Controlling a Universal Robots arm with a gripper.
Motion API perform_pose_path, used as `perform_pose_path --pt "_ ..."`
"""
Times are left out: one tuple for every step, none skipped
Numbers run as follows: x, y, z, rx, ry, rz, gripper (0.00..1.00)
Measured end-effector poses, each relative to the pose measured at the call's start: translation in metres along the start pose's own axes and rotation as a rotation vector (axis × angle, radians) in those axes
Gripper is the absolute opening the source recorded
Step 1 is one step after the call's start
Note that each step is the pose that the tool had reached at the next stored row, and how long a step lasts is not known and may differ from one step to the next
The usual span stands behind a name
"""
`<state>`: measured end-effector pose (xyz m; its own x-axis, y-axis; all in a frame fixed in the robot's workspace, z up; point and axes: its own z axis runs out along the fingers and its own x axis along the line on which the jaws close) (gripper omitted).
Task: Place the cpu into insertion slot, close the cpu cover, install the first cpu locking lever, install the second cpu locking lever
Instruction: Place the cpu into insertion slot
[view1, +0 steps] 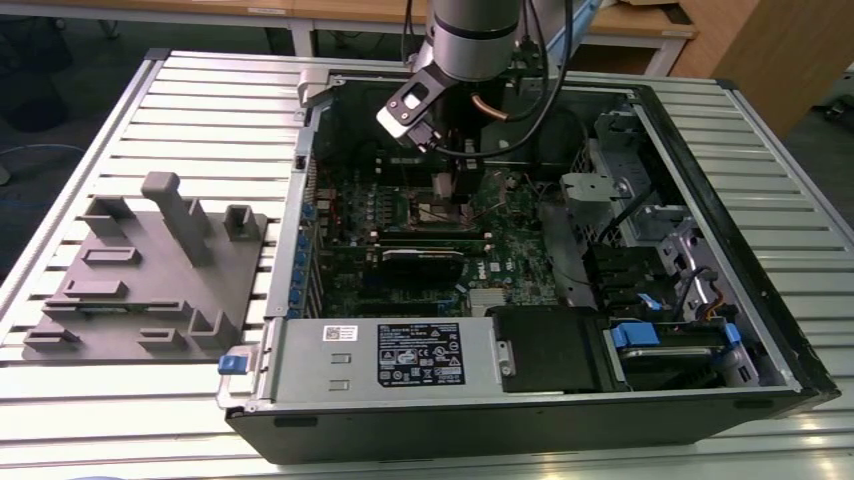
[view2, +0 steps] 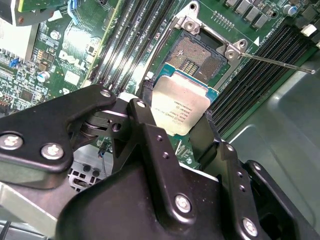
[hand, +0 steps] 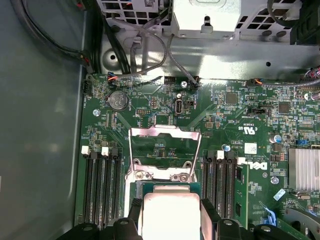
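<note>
My gripper (hand: 171, 215) is shut on the cpu (hand: 170, 210), a pale silver square chip with a green rim, clamped between the two black fingers (view2: 150, 135). In the second wrist view the cpu (view2: 180, 107) hangs just over the near edge of the insertion slot (view2: 192, 52), whose tan-gold centre shows beyond it. The cpu cover (hand: 165, 131), a thin metal frame with a cut-out centre, stands raised open behind the slot. A thin locking lever (view2: 275, 61) sticks out to one side, unlatched. In the exterior view the gripper (view1: 441, 185) is low inside the open computer case, over the green motherboard (view1: 514, 255).
Black memory slots (hand: 102, 185) flank the socket on both sides. A finned heatsink (hand: 304, 170) and cables (hand: 150, 50) lie close by. The case walls (view1: 721, 200) enclose the work area. A grey fixture block (view1: 147, 270) sits on the slatted table at the exterior view's left.
</note>
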<state>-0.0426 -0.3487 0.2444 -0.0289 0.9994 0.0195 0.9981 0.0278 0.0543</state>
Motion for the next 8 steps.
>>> perform_pose_path --pt "0.0 0.0 0.0 0.0 0.0 0.0 0.54" --pt "0.0 0.0 0.0001 0.0 0.0 0.0 0.54" --pt "0.0 0.0 0.0005 -0.0003 0.0003 0.0 0.54" --pt "0.0 0.0 0.001 -0.0003 0.0005 0.0 0.54" --pt "0.0 -0.0001 0.0016 -0.0001 0.0002 0.0 0.54" --pt "0.0 -0.0001 0.0024 -0.0001 0.0001 0.0 0.54" --pt "-0.0001 -0.0002 0.0033 -0.0001 0.0001 0.0 0.54" --pt "-0.0001 -0.0002 0.0042 -0.0001 0.0001 0.0 0.54"
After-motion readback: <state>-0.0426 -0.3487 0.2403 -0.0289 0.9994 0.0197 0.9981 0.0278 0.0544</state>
